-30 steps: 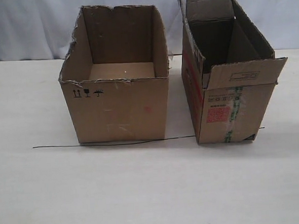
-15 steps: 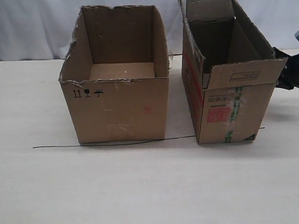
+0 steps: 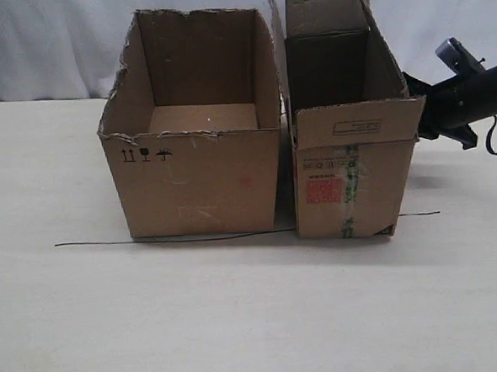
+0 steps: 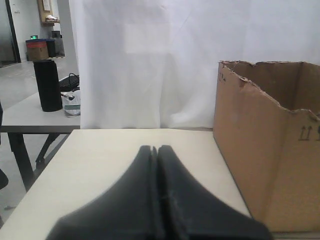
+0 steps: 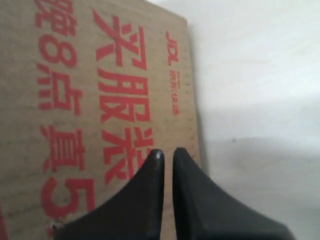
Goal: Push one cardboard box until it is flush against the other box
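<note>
The narrow cardboard box [image 3: 349,180], with its red label and green-striped tape, stands close beside the wide, torn-rimmed other box [image 3: 202,180]; only a thin dark slit shows between their fronts. My right arm [image 3: 471,96] reaches in from the right to the narrow box's right side. In the right wrist view my right gripper [image 5: 167,151] is shut, a hairline between its tips and nothing in it, right up against the red-printed side of the cardboard box [image 5: 75,100]. My left gripper [image 4: 155,148] is shut and empty, held back on the near side, well short of the other box [image 4: 260,145]; the exterior view does not show it.
A thin black line [image 3: 92,243] runs along the pale table [image 3: 240,321] under both boxes' fronts. A white curtain [image 3: 46,47] hangs behind. Past the table edge stands another table with a black cylinder [image 4: 50,85].
My right arm came in from the right and the narrow box slid left, closing most of the gap to the wide box. The wide box stayed put.
</note>
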